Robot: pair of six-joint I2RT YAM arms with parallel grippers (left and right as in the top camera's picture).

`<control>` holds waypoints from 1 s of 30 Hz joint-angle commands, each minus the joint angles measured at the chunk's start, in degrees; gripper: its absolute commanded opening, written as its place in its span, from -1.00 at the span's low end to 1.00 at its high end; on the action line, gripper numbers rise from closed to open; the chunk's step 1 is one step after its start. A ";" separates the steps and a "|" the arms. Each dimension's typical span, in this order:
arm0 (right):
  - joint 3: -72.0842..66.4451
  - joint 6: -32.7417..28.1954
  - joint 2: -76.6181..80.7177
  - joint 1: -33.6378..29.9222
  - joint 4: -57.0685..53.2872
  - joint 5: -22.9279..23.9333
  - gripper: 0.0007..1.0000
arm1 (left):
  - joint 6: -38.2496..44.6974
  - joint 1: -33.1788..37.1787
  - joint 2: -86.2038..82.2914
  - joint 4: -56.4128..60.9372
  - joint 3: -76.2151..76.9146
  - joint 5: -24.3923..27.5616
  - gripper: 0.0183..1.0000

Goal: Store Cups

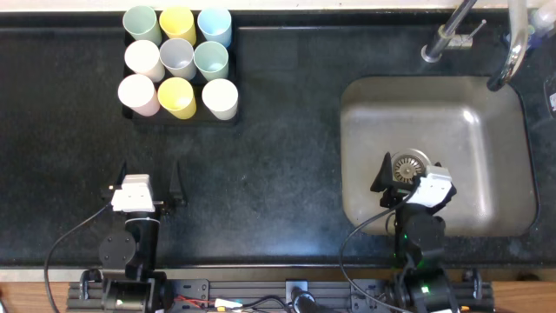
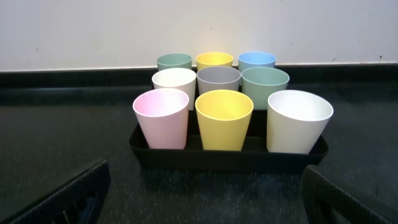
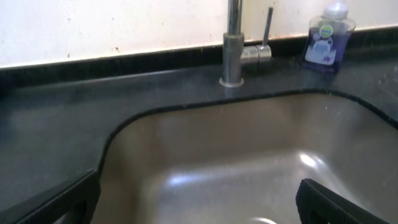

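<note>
Jaws of the left gripper (image 1: 149,180) stand wide open and hold nothing; it sits low over the black table (image 1: 278,174), facing the tray (image 1: 182,119), near it but apart. Nine cups (image 2: 218,79) stand mouths up in that black tray, three rows of three, at the table's back left. Nearest the left gripper are a pink cup (image 2: 161,118), a yellow cup (image 2: 224,119) and a white cup (image 2: 298,121). The white one may lean slightly outward, though the angle makes that hard to judge. Behind them come cream, grey and green, then sage, yellow and blue by the wall (image 2: 199,25). On the right gripper (image 1: 407,171) the jaws are likewise open and empty, above the steel sink (image 1: 486,139) close to its drain (image 1: 410,163). A faucet (image 3: 233,43) rises behind the basin, with a soap bottle (image 3: 328,38) beside it.
</note>
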 commanded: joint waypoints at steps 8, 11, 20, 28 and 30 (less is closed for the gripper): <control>-1.09 -0.15 -13.22 -6.84 -0.42 0.61 0.99 | 0.83 0.04 -0.44 -0.15 -0.07 0.35 1.00; -1.11 -0.17 -14.62 -7.26 -0.35 0.66 1.00 | 0.83 0.04 -0.44 -0.15 -0.07 0.35 1.00; -1.11 -0.15 -14.60 -7.30 -0.39 0.63 0.99 | 0.83 0.04 -0.44 -0.13 -0.07 0.35 1.00; -1.11 -0.20 -14.60 -7.30 -0.44 0.68 1.00 | 0.83 0.04 -0.44 -0.15 -0.07 0.35 1.00; -1.11 -0.13 -14.60 -7.48 -0.48 0.57 1.00 | 0.83 0.04 -0.44 -0.15 -0.07 0.35 1.00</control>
